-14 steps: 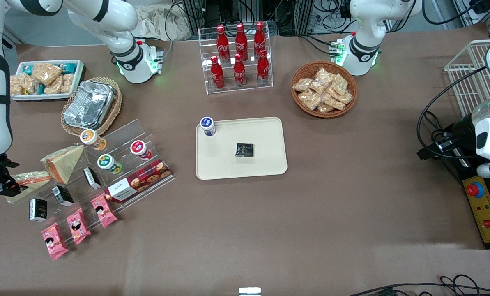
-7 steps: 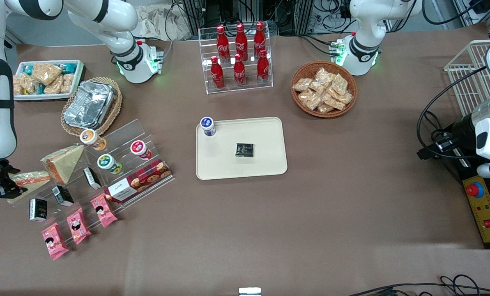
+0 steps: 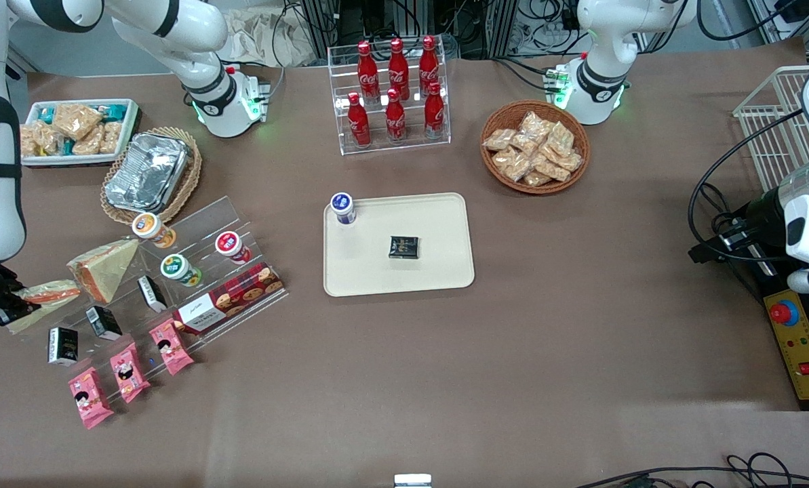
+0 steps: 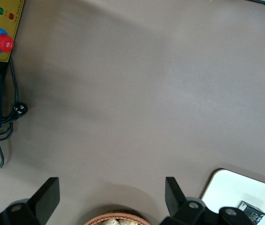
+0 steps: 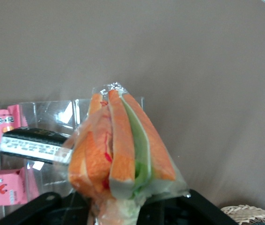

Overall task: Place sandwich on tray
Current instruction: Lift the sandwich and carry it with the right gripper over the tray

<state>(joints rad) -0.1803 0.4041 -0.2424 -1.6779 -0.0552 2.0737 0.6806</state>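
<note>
Gripping the sandwich (image 3: 46,295) in its fingers, the gripper (image 3: 5,308) has yet to lift it, tray (image 3: 445,224) next.

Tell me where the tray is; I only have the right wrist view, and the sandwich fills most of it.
Observer: The tray lies mid-table, well toward the parked arm's end from the gripper, which is shut on the sandwich.
Operator: Is the tray bare?
Observer: No. A blue-capped bottle stands at one corner, and a dark packet lies near its middle.
Operator: Anything close to the sandwich?
Observer: A taller tan wedge sits just beside it.
</note>
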